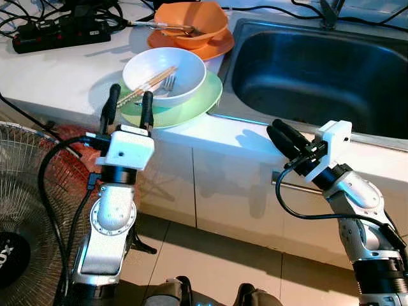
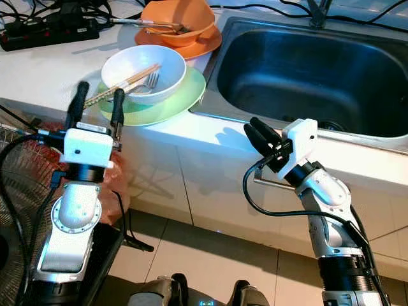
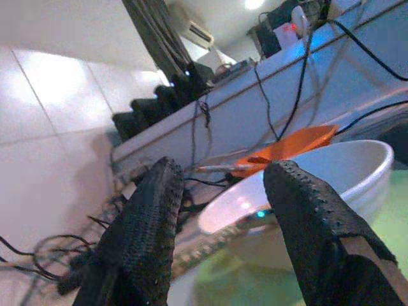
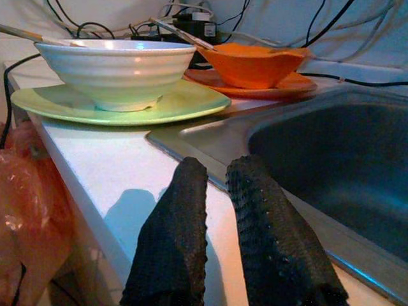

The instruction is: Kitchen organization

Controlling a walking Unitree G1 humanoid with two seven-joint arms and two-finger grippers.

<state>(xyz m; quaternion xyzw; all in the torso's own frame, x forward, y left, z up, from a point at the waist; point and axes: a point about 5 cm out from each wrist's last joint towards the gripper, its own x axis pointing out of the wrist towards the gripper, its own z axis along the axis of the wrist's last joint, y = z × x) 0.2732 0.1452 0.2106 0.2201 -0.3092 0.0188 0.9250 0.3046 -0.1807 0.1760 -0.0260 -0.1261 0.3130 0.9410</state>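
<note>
Left gripper (image 1: 129, 104): raised at the near edge of the counter, fingers spread apart and empty, tips just short of the green plate's near-left rim.
Right gripper (image 1: 282, 136): held in front of the counter edge below the sink, fingers (image 4: 185, 217) nearly together with only a thin gap, holding nothing.
White bowl (image 1: 164, 76): sits on the green plate (image 1: 201, 101), left of the sink and near the counter's front edge.
In the white bowl: a pair of chopsticks (image 1: 148, 85) leaning out over its near-left rim, and a fork (image 1: 167, 83) lying inside.
Orange bowl (image 1: 191, 22): farther back on an orange plate (image 1: 217, 46), with utensils (image 1: 159, 25) laid across it and sticking out left.
Sink (image 1: 319, 76): steel basin to the right of both stacks, the plates' right edges close to its rim.
Counter (image 1: 57, 70): white, with a black power strip (image 1: 60, 33) and tangled cables at the far left.
In the way: the chopstick ends stick out towards the left gripper's fingers.
Lower left: a standing fan's wire guard (image 1: 25, 191) and a red plastic bag (image 1: 70, 166) beside the left arm.
Below the counter: white cabinet fronts with a metal handle (image 1: 299, 187) just behind the right arm.
</note>
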